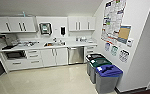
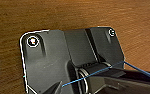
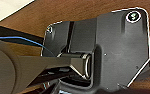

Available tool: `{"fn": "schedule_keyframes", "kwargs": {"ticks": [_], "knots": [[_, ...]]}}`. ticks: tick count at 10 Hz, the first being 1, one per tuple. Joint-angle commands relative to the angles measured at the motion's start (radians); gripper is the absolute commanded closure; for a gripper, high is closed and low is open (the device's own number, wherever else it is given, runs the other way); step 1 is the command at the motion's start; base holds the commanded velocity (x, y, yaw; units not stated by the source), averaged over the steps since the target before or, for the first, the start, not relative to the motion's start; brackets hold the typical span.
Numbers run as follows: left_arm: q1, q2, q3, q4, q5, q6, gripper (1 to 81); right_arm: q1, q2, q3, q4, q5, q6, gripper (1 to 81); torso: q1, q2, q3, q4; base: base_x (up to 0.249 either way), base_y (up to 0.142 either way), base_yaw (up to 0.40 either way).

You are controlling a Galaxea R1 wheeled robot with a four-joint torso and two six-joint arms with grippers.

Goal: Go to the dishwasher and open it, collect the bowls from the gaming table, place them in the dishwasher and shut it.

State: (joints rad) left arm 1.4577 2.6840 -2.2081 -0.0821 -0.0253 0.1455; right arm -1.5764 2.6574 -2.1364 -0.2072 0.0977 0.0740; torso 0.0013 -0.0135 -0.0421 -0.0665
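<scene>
The dishwasher (image 1: 75, 55) stands across the kitchenette under the white counter, its steel front shut, with a long silver bar handle along its top edge. It sits between white cabinet doors and a narrow stack of white drawers. The bowls and the gaming table are out of view. Both wrist views look past the robot's own dark plate at a brown wood-grain surface.
Three bins line the right wall: a black-lidded one (image 1: 93, 57), a green-lidded one (image 1: 100, 62) and a blue-lidded one (image 1: 108, 70) nearest me. A sink (image 1: 53, 44) sits in the counter left of the dishwasher. Posters (image 1: 114, 20) cover the right wall. Pale floor (image 1: 48, 80) stretches ahead.
</scene>
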Motion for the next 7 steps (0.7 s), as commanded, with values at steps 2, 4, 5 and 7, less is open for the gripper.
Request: {"fn": "schedule_keyframes", "kwargs": {"ticks": [2, 4, 5, 7], "knots": [[-0.049, -0.024, 0.013, 0.007, 0.055, 0.005, 1.0, 0.04, -0.018, 0.014, -0.012, -0.047, -0.005, 1.0, 0.0, 0.0, 0.0, 0.0, 0.129, 0.0, 0.0], [-0.049, -0.022, 0.011, 0.007, 0.054, 0.005, 1.0, 0.04, -0.018, 0.015, -0.012, -0.047, -0.005, 1.0, 0.0, 0.0, 0.0, 0.0, 0.129, 0.0, 0.0], [-0.049, -0.024, 0.013, 0.007, 0.054, 0.005, 1.0, 0.04, -0.018, 0.014, -0.012, -0.047, -0.004, 1.0, 0.0, 0.0, 0.0, 0.0, 0.129, 0.0, 0.0], [-0.049, -0.024, 0.011, 0.007, 0.054, 0.005, 1.0, 0.04, -0.018, 0.017, -0.012, -0.047, -0.003, 1.0, 0.0, 0.0, 0.0, 0.0, 0.129, 0.0, 0.0]]}}
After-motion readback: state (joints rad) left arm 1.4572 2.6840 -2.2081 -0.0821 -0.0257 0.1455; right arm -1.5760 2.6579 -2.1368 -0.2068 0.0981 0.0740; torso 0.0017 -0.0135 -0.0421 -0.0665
